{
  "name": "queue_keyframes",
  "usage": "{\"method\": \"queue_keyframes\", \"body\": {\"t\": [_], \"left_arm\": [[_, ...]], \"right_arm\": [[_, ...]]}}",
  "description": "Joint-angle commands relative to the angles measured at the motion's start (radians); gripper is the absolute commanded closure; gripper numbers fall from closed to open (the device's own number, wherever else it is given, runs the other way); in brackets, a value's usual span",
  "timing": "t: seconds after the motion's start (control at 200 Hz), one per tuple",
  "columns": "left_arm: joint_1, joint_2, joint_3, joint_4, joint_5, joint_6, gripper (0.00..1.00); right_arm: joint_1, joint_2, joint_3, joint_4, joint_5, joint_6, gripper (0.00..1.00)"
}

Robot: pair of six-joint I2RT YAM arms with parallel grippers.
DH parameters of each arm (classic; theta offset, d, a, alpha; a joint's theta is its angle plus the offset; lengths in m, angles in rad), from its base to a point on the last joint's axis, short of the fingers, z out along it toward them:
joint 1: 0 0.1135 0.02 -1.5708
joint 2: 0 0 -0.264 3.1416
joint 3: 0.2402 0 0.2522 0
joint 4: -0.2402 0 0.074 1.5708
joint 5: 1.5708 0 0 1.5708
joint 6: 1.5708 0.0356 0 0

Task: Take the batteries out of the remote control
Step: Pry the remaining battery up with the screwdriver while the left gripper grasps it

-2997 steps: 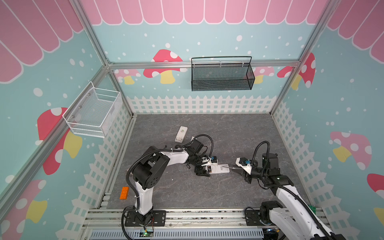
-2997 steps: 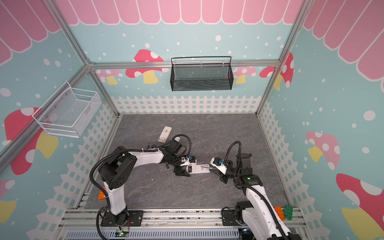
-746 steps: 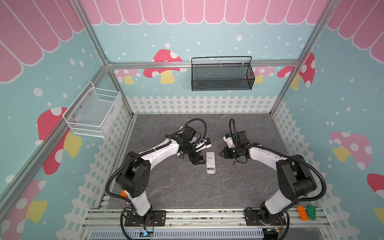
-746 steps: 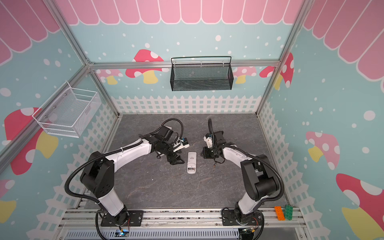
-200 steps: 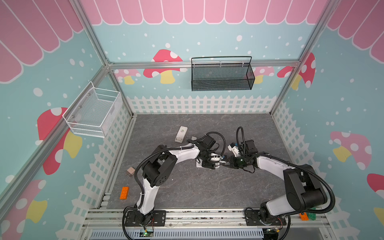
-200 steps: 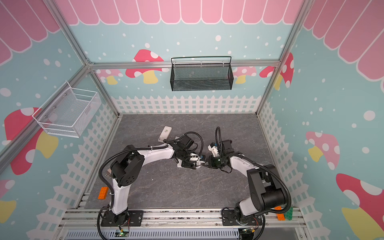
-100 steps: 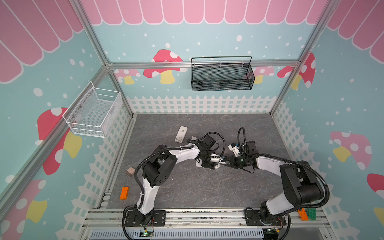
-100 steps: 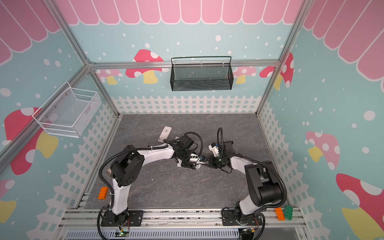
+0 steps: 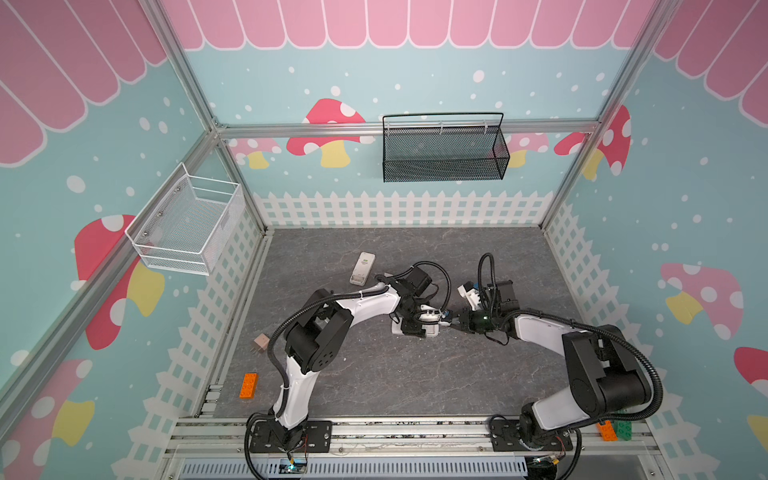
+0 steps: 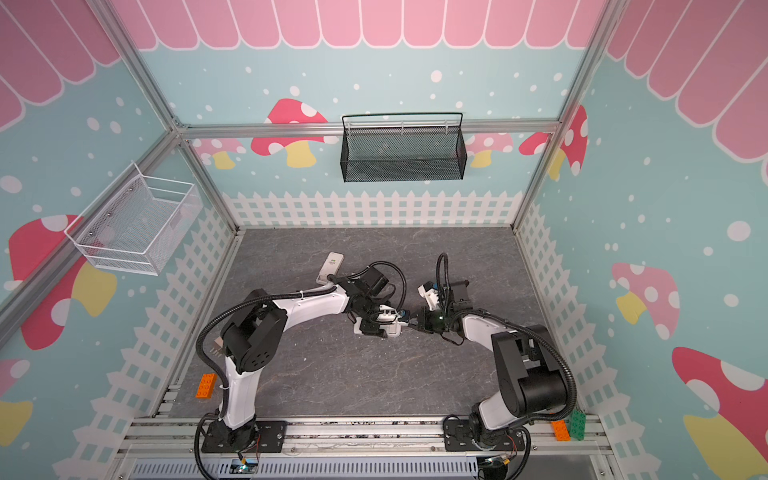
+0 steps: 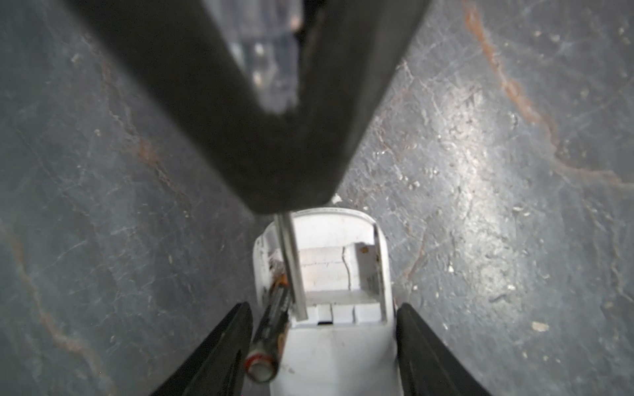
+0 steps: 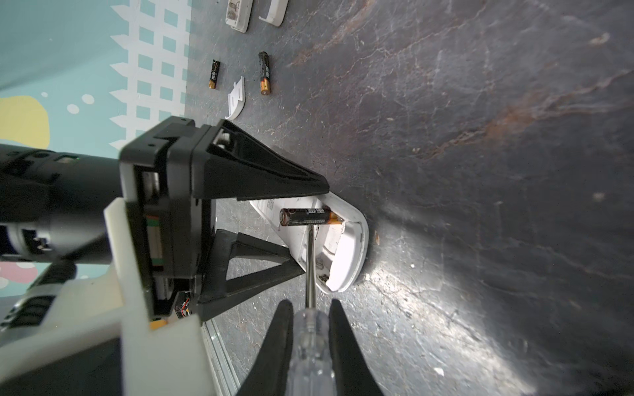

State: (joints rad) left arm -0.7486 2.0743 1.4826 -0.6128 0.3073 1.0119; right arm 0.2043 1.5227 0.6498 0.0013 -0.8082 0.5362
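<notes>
The white remote control point(image 11: 336, 353) lies on the grey floor with its battery bay open; in both top views it sits mid-floor point(image 9: 415, 330) point(image 10: 382, 329). My left gripper point(image 11: 324, 305) is open and straddles the remote, with a gap on one side. One of the batteries point(image 12: 308, 217) point(image 11: 274, 319), dark with a coppery end, is tilted up out of the bay. My right gripper point(image 12: 309, 305) is shut on a clear-handled screwdriver point(image 12: 310, 343). The screwdriver's shaft point(image 11: 291, 267) reaches under that battery. Two more batteries point(image 12: 214, 73) point(image 12: 264, 73) lie loose near the fence wall.
A white battery cover point(image 12: 236, 99) lies beside the loose batteries. A second remote point(image 9: 362, 268) point(image 10: 331, 266) rests farther back. Near the left wall are an orange brick point(image 9: 248, 385) and a beige block point(image 9: 261, 343). Wire baskets point(image 9: 442, 149) point(image 9: 187, 226) hang on the walls.
A few seconds ago both grippers were farther back and the remote lay between them. Now both are at it. Over the last second the arms have barely shifted.
</notes>
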Motion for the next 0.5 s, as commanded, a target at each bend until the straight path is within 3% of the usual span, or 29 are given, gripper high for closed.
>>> {"method": "queue_keyframes", "body": {"t": [0.0, 0.24, 0.495], "left_arm": [[0.003, 0.001, 0.053, -0.059, 0.007, -0.011, 0.35], [0.003, 0.005, 0.109, -0.078, 0.036, -0.023, 0.39], [0.009, 0.016, 0.093, -0.072, -0.004, 0.021, 0.50]], "right_arm": [[-0.005, -0.001, -0.015, 0.003, 0.002, -0.002, 1.00], [-0.006, 0.008, -0.013, 0.003, 0.002, -0.009, 1.00], [-0.009, 0.013, -0.004, 0.003, 0.002, -0.012, 1.00]]}}
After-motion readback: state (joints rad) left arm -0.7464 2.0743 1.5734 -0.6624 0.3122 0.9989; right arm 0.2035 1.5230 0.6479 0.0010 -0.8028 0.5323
